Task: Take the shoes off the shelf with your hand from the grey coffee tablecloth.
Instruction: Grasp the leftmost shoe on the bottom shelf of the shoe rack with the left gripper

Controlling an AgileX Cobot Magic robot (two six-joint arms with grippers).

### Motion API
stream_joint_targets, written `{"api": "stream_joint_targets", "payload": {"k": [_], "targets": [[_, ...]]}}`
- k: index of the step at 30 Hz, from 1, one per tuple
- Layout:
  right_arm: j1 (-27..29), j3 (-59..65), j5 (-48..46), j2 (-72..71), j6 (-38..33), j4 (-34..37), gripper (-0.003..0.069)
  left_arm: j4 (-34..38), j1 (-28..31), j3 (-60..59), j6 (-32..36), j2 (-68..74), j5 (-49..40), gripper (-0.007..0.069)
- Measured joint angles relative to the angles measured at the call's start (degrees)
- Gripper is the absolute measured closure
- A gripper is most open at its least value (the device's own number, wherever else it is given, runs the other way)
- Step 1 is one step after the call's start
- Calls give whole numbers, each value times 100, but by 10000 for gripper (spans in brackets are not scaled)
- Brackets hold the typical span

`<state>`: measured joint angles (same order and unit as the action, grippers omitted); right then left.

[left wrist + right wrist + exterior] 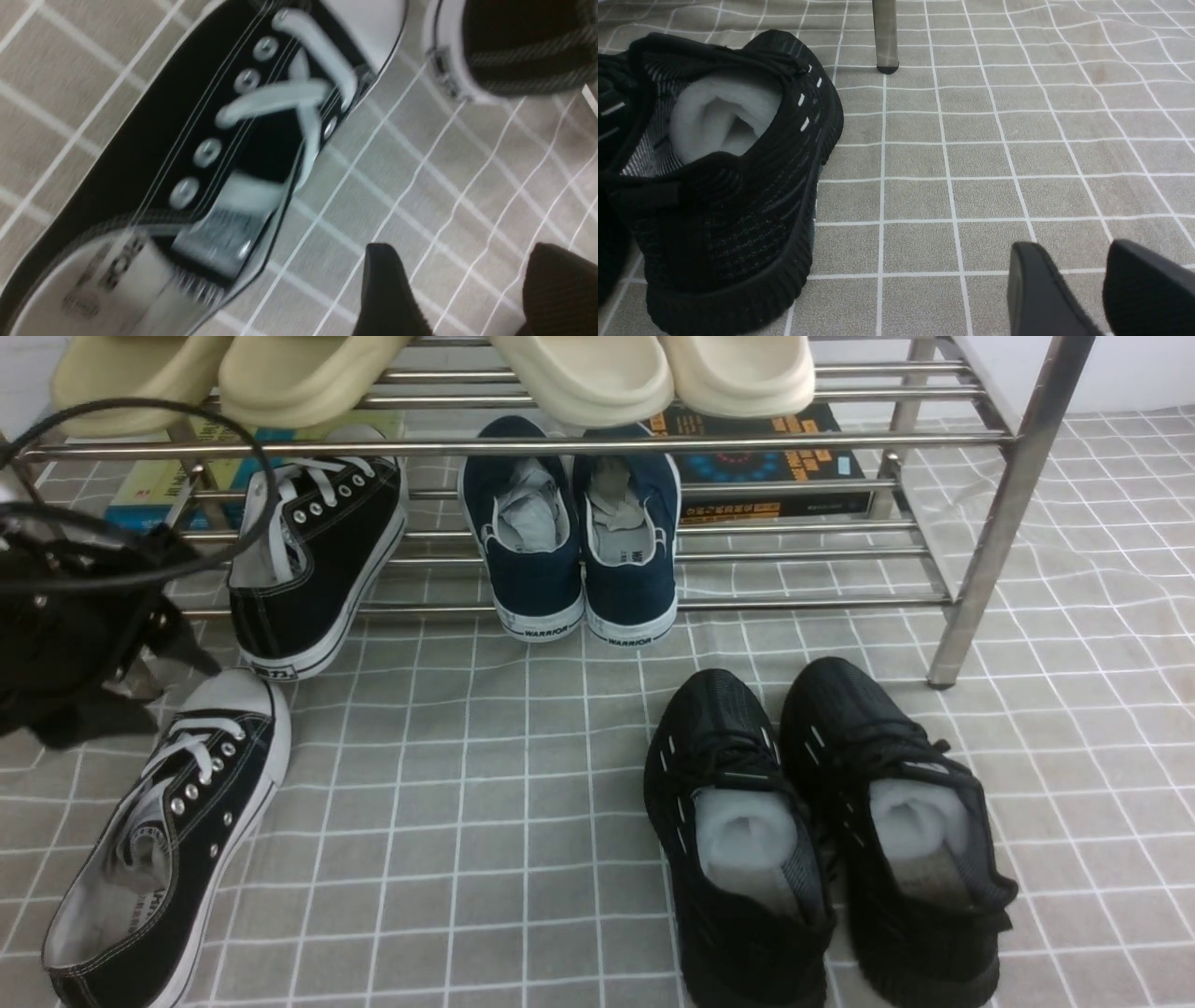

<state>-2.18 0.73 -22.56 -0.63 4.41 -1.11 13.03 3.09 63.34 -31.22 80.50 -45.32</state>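
Sneaker one (168, 840) lies flat on the grey coffee tablecloth (485, 784) at front left, and sneaker two (317, 551) sits tilted on the shelf's (1004, 523) lower tier, heel poking past the front rail. Left end effector (462, 249) hovers over bare cloth just beside sneaker one's laced side, fingers (387, 298) apart, gripping nothing, touching neither sneaker. Right end effector (1073, 247) sits low near the black mesh runners (738, 186), fingers apart, empty, well apart from both sneakers.
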Motion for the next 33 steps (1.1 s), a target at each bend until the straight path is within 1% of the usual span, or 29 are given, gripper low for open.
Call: {"api": "stream_joint_targets", "payload": {"k": [4,13,21,23,25,26,27,28,31,33], "targets": [[0,0,0,0,0,0,421,66,0,503,23,448,280,209],[6,0,0,0,0,0,420,191,0,1381,90,1560,400,210],[6,0,0,0,0,0,421,476,0,1533,80,2132,445,211],[6,0,0,0,0,0,421,514,0,1538,80,2246,445,224],[6,0,0,0,0,12,421,514,0,1543,114,2272,411,269],[6,0,0,0,0,12,421,501,0,1550,151,2272,391,329],[6,0,0,0,0,12,421,501,0,1550,148,2277,385,329],[6,0,0,0,0,5,421,448,5,1550,243,2278,325,420],[6,0,0,0,0,5,421,459,-24,1550,624,2263,71,536],[6,0,0,0,0,5,421,444,-98,1550,804,2191,-167,565]]}}
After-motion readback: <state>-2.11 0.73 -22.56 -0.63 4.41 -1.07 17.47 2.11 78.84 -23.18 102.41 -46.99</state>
